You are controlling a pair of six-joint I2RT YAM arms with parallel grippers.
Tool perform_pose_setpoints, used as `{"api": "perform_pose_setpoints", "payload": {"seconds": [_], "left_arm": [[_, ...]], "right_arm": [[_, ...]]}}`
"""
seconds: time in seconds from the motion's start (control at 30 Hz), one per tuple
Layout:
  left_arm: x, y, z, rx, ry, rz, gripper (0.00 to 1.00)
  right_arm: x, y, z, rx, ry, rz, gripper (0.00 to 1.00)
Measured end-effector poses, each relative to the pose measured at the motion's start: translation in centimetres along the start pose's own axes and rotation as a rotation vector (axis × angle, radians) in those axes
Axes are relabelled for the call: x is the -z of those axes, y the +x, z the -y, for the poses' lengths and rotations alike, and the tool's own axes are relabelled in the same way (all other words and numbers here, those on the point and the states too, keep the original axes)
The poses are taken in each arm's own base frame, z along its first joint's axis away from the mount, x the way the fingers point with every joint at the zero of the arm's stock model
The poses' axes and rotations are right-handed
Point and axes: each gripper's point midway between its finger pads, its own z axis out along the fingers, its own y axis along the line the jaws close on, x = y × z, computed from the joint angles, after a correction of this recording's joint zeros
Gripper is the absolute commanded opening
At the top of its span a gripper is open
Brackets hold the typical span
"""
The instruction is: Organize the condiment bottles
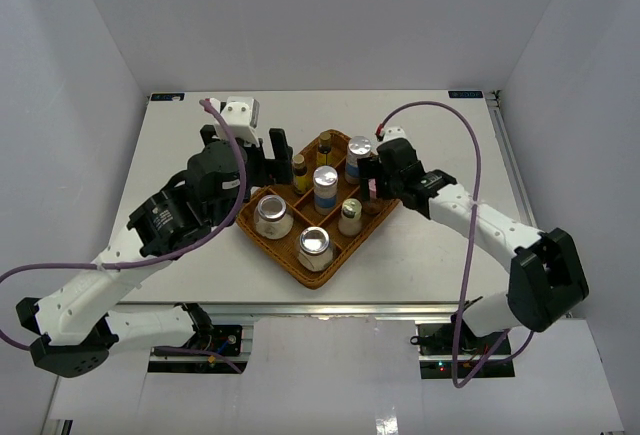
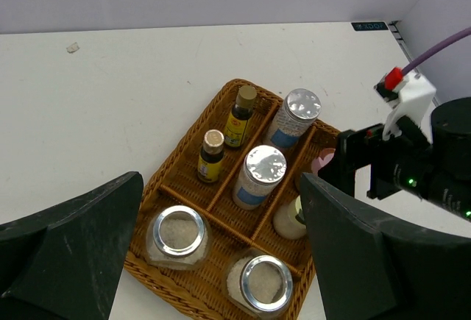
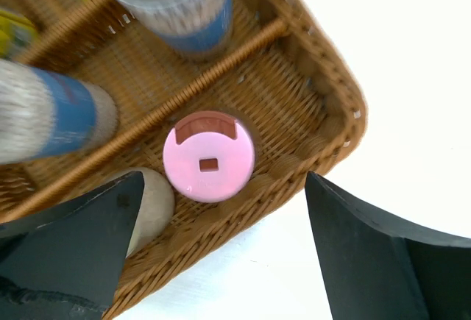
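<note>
The condiment bottles all stand in the brown woven tray [image 1: 268,247]. There are two slim amber bottles [image 2: 238,116] [image 2: 211,155], two silver-capped blue-labelled cylinders [image 2: 293,117] [image 2: 259,176], two squat silver-lidded jars [image 2: 176,235] [image 2: 261,285] and a yellow-capped bottle [image 1: 350,217]. My right gripper [image 1: 376,187] is open and empty just above the pink-capped bottle [image 3: 209,157], which stands in the tray's right corner compartment; in the right wrist view the gripper [image 3: 221,250] straddles the tray's rim. My left gripper [image 1: 264,159] is open and empty over the tray's left side, above the jars in the left wrist view [image 2: 221,261].
The tray's rim [image 3: 335,92] lies diagonally near the middle of the white table [image 1: 450,255]. White walls close in the table on three sides. A purple cable [image 1: 470,155] arcs over the right arm. A small speck [image 2: 72,48] lies on the far left of the table.
</note>
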Motion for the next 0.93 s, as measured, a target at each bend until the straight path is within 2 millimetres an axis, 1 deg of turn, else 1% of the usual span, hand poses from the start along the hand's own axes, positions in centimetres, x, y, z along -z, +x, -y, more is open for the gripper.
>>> {"api": "perform_pose_setpoints", "payload": {"seconds": [0.1,0.2,0.27,0.33,0.4,0.47,0.5,0.63,0.77,0.83,0.93], "left_arm": [[0.2,-0.6,0.5,0.006,0.022,-0.003,0.98],[0.6,-1.6,1.1,0.020,0.061,0.004,0.98],[0.9,-2.1,1.5,0.024,0.082,0.004,0.98],[1.1,-2.7,1.9,0.031,0.107,0.005,0.98],[1.3,-3.2,2.5,0.040,0.133,0.006,0.98],[1.4,-2.9,3.2,0.058,0.172,-0.002,0.98],[1.4,-2.5,3.6,0.068,0.196,-0.008,0.98],[1.3,1.3,4.2,0.069,0.244,-0.081,0.98],[0.8,4.6,4.5,0.071,0.252,-0.157,0.98],[0.8,5.6,4.7,0.078,0.260,-0.178,0.98],[1.1,6.0,4.6,0.094,0.270,-0.185,0.98]], "right_arm": [[2.9,-3.5,0.0,-0.019,-0.013,0.084,0.90],[6.7,-6.9,0.3,-0.050,-0.030,0.190,0.90],[9.3,-8.5,0.6,-0.078,-0.039,0.248,0.90],[11.5,-9.2,1.1,-0.108,-0.046,0.288,0.90],[13.5,-9.6,1.4,-0.132,-0.056,0.320,0.90],[15.0,-9.6,1.6,-0.149,-0.077,0.344,0.90],[15.7,-9.3,1.6,-0.157,-0.093,0.356,0.90],[18.3,-7.5,1.8,-0.183,-0.155,0.389,0.90],[20.4,-7.0,1.8,-0.210,-0.208,0.435,0.90],[21.2,-6.8,1.7,-0.222,-0.230,0.451,0.90],[22.0,-6.8,1.6,-0.235,-0.258,0.470,0.90]]}}
